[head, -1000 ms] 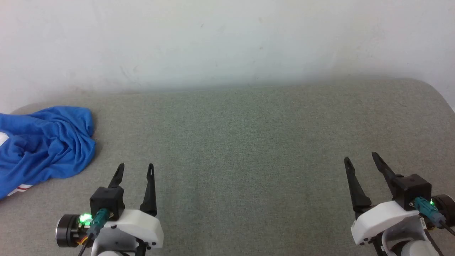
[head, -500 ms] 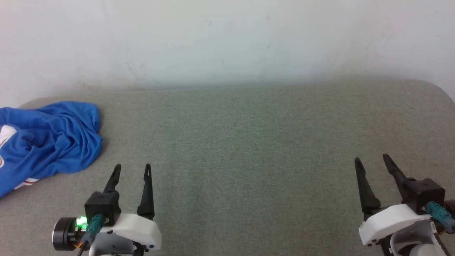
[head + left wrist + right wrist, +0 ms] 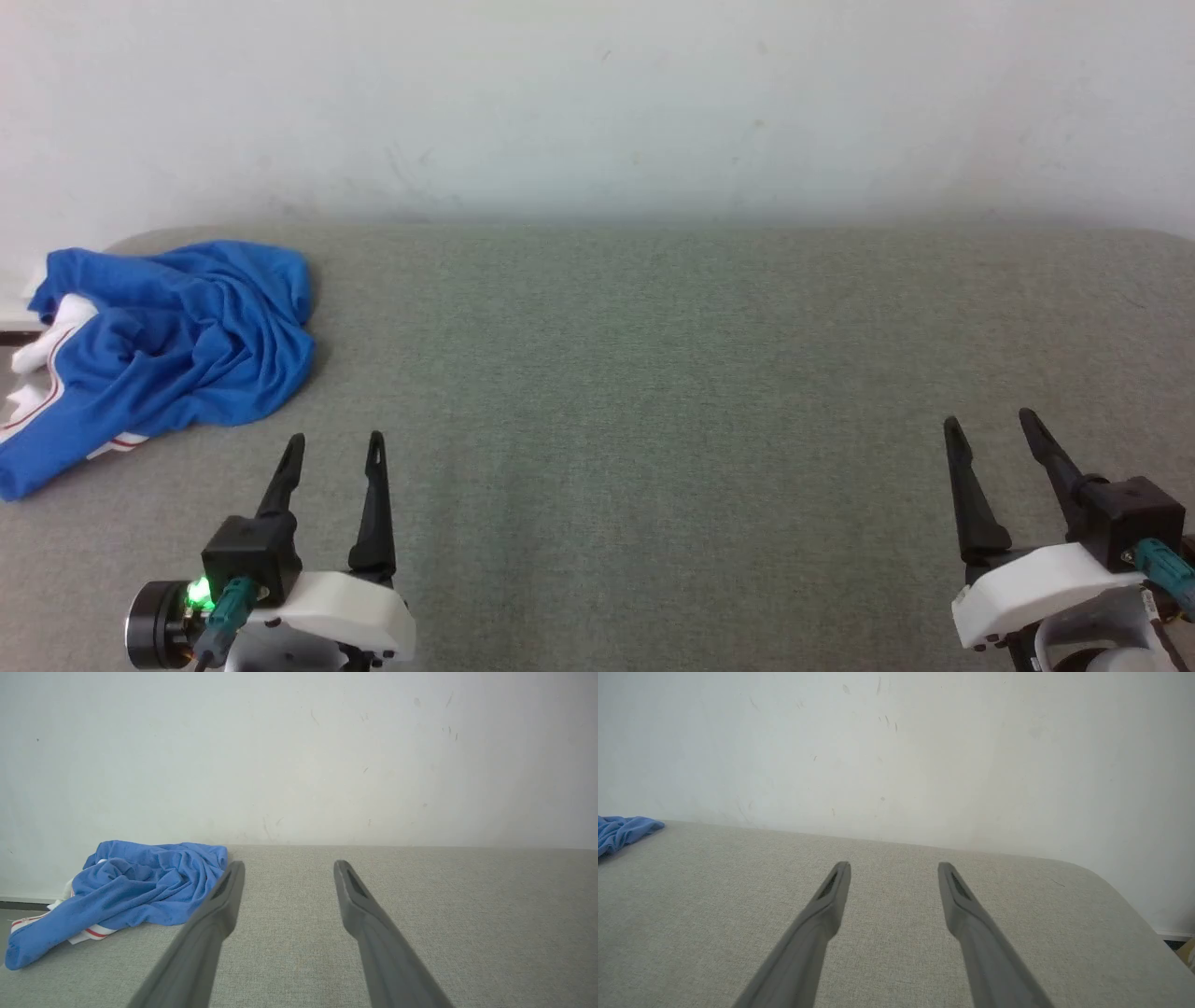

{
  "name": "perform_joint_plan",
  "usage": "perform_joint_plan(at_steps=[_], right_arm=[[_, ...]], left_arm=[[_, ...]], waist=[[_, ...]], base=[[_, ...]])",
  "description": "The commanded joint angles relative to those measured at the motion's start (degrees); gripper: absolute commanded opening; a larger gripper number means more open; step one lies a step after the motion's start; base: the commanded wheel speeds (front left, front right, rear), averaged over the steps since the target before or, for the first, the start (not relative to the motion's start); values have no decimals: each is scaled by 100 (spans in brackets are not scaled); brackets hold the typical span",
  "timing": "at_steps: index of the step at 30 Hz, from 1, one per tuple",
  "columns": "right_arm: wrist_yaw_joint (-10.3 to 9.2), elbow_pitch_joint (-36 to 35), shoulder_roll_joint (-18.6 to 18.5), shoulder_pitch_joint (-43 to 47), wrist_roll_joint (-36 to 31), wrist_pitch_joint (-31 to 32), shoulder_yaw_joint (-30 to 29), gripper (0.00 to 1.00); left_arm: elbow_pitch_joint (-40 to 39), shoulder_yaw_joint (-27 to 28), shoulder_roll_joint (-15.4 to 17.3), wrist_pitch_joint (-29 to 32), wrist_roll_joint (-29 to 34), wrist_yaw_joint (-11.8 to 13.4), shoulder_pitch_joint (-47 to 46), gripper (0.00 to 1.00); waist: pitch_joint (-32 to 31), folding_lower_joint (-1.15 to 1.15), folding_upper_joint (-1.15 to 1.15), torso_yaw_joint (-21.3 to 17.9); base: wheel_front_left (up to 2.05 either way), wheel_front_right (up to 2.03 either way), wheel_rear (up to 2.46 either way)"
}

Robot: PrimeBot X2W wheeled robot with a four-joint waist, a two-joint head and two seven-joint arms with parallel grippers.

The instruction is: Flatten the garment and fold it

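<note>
Grey-green woven cloth is seen covering the wide padded surface (image 3: 653,392), with both grippers nearest the camera. At the lower left, the left gripper (image 3: 336,437) is held with its two dark fingers spread and nothing between them. At the lower right, the right gripper (image 3: 988,418) is likewise spread and empty. Farther back on the left, the garment (image 3: 187,345) is found crumpled in a heap by the surface's left edge, blue with white, red-striped trim showing, apart from both grippers. Behind everything, a scuffed white wall (image 3: 597,103) is seen.
</note>
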Motion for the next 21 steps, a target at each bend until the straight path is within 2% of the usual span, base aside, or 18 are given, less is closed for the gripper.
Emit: perform_joint_plan(at_steps=[1, 21], right_arm=[[-2, -26, 6, 56, 37, -59, -19, 100], [-3, -169, 9, 92, -163, -65, 66, 100]], left_arm=[[-48, 38, 6, -67, -23, -8, 89, 100], [-159, 52, 8, -306, -176, -6, 254, 100]], waist=[[11, 0, 0, 75], [58, 0, 0, 808]], base=[[0, 0, 0], [0, 0, 0]])
